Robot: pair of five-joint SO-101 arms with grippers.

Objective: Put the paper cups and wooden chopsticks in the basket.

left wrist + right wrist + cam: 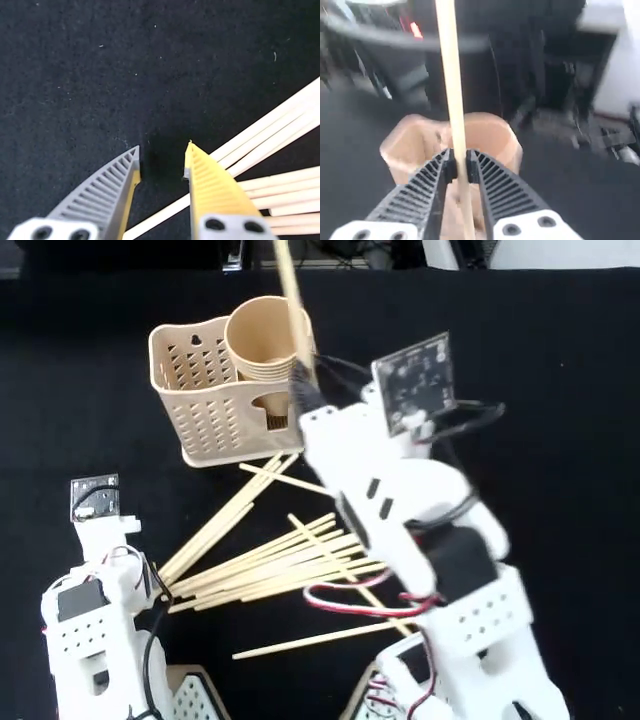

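- High view: 1 basket (205, 400) stands upright at the back of the black table (560, 390). Stack of paper cups (265, 335) sits in its right compartment; several nested rims, exact no. can't tell.
- Right gripper (300, 385) is above the basket's right edge, just beside the cups, pinching 1 upright chopstick (290, 290).
- Loose chopsticks (270, 565) lie fanned on the table in front of the basket, approx a dozen; overlap blocks an exact count. Left arm (90, 610) is at the fan's near-left end.
- Left wrist view: left gripper (162, 160) is low over the cloth, fingers spread, nothing between them. Approx 7 sticks (280, 125) by the yellow finger (212, 190); 1 passes under it.
- Right wrist view: fingers (490, 175) pressed onto the 1 stick (447, 75). Blurred cup rim (495, 137) and basket (402, 145) are beyond the tips.
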